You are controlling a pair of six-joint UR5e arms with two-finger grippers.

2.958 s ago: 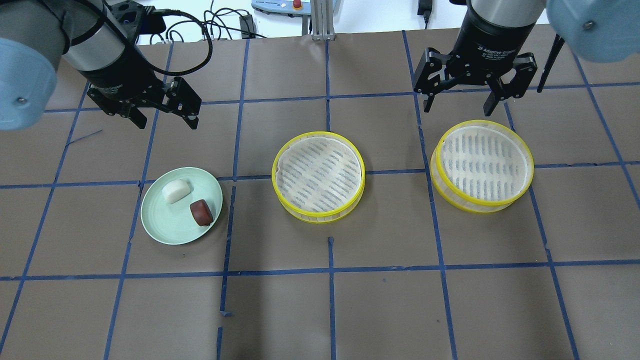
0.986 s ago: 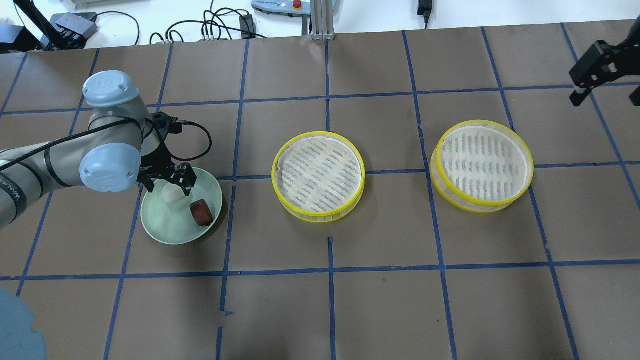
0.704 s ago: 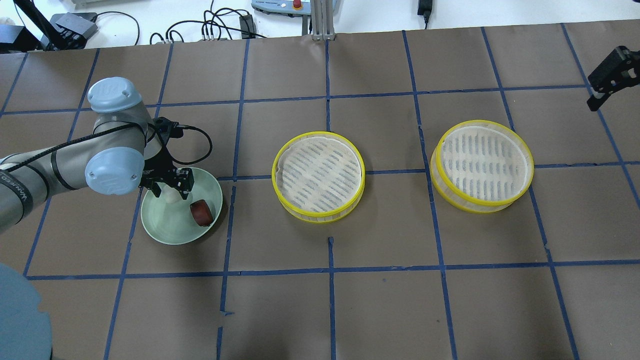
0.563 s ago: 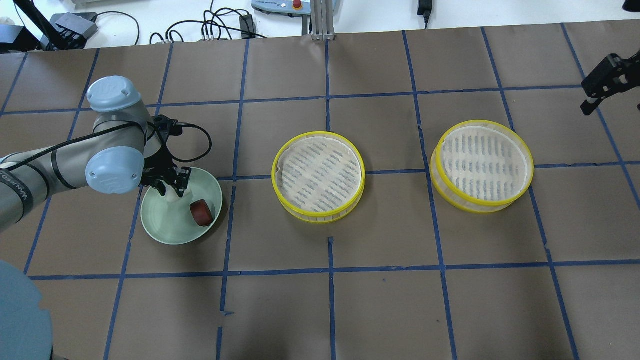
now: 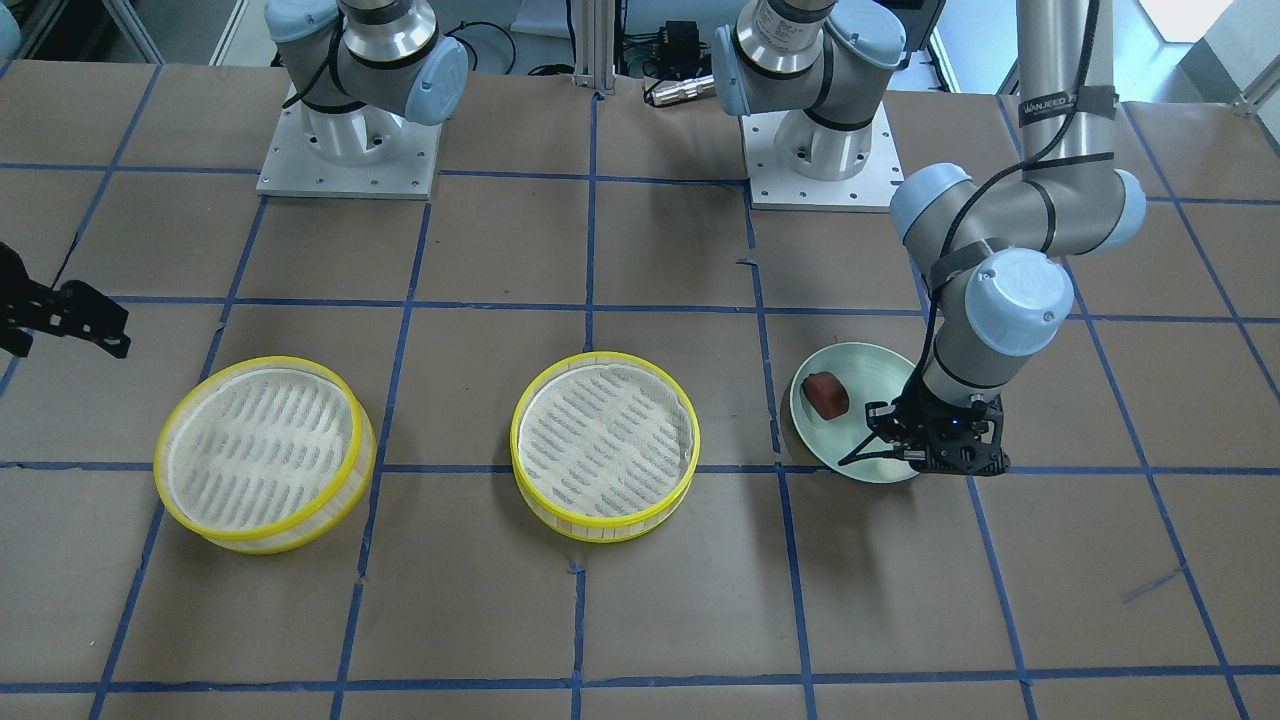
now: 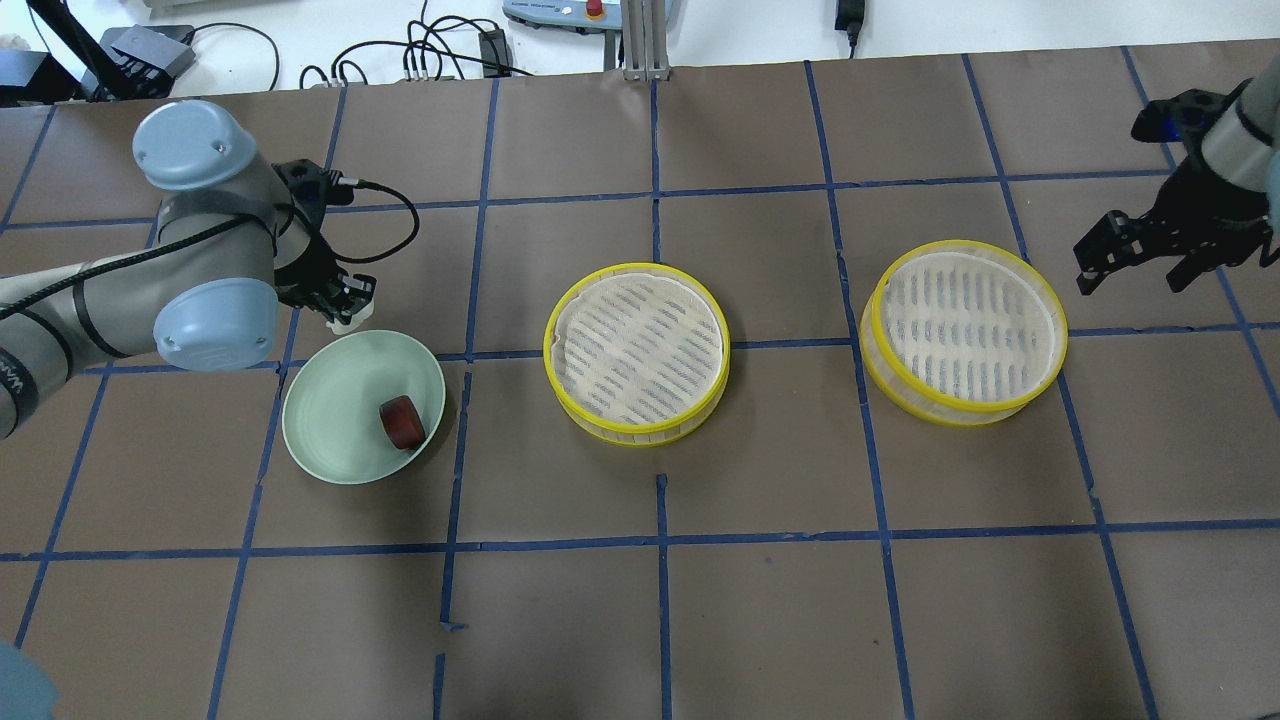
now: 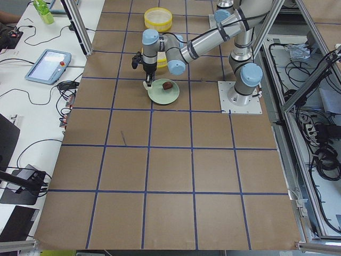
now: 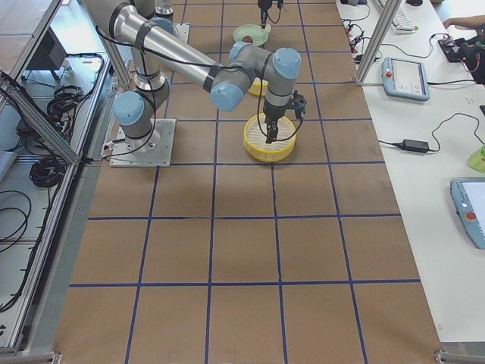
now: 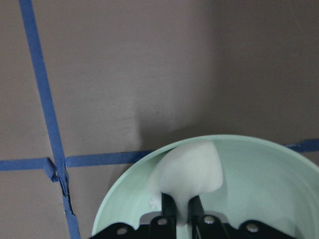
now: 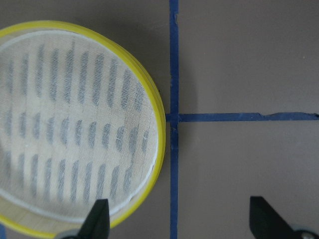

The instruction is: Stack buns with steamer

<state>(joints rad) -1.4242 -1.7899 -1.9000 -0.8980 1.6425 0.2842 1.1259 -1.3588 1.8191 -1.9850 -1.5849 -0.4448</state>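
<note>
White bun (image 9: 192,169) pinched in the left gripper (image 6: 343,312) over the far rim of the pale-green plate (image 6: 320,455)
It juts past the closed-down fingertips (image 9: 169,209), long axis unclear; the brown bun (image 6: 403,422) lies inside the plate, toward the tiers. A narrow strip of table (image 6: 760,620) separates the plate from the near steamer tier (image 6: 548,350); beyond the far steamer tier (image 6: 868,320) hangs the right gripper (image 6: 1135,280), spread wide

Silver-grey arms (image 5: 1060,60), pale blue joint caps (image 5: 1020,300); looping black cable (image 6: 415,212)
</note>
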